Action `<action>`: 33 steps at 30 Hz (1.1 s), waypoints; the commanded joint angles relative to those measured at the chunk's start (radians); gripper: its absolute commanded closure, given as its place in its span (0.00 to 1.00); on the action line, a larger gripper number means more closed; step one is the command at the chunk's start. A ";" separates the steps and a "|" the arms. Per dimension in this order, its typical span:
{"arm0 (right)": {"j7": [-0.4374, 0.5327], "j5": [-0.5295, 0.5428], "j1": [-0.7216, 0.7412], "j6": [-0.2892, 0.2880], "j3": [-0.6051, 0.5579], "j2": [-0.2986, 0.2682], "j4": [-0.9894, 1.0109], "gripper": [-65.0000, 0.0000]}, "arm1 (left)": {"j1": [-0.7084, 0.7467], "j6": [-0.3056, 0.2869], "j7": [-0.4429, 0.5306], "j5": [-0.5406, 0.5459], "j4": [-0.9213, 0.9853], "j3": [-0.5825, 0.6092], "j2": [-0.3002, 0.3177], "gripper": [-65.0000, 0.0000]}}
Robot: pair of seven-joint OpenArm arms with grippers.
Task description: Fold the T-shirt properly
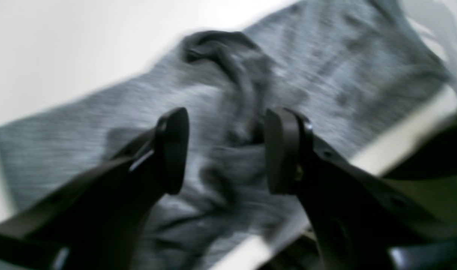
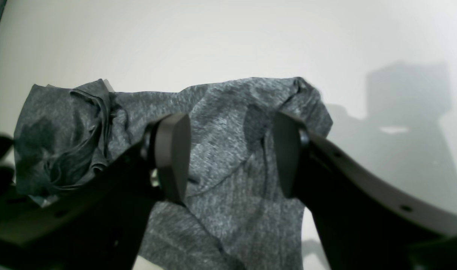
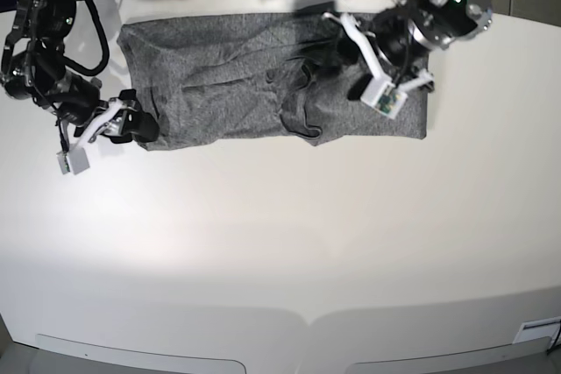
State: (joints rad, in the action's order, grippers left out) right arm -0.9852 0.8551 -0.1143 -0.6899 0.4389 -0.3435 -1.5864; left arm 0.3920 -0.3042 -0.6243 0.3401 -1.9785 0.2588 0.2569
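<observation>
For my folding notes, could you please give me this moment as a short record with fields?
garment: T-shirt, dark heathered grey, lying as a long band across the far part of the table
fabric state: bunched ridge near the middle; not a neat fold
left gripper: open, jaws apart above the wrinkled cloth, holding nothing
right gripper: open, over the shirt's end, holding nothing
image quality: left wrist view is blurred

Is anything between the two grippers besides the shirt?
No: in the base view only the T-shirt spans from the right gripper to the left gripper.
</observation>
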 commanded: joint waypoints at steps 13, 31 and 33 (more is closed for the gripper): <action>-0.010 0.016 0.014 -0.008 0.007 -0.016 -0.016 0.46 | 0.038 -0.011 0.162 -0.036 0.135 -0.001 0.004 0.52; -0.015 0.016 0.014 -0.008 0.007 -0.016 -0.016 0.46 | 0.037 -0.018 0.154 -0.026 0.135 0.071 0.004 0.89; -0.018 0.016 0.014 -0.008 0.007 -0.016 -0.016 0.46 | 0.038 -0.018 0.153 -0.026 0.135 0.071 0.004 1.00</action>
State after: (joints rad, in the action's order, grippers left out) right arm -1.0153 0.8551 -0.1139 -0.6899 0.4389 -0.3439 -1.5864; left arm 0.4294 -0.3172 -0.4931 0.3065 -1.8252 0.3294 0.2596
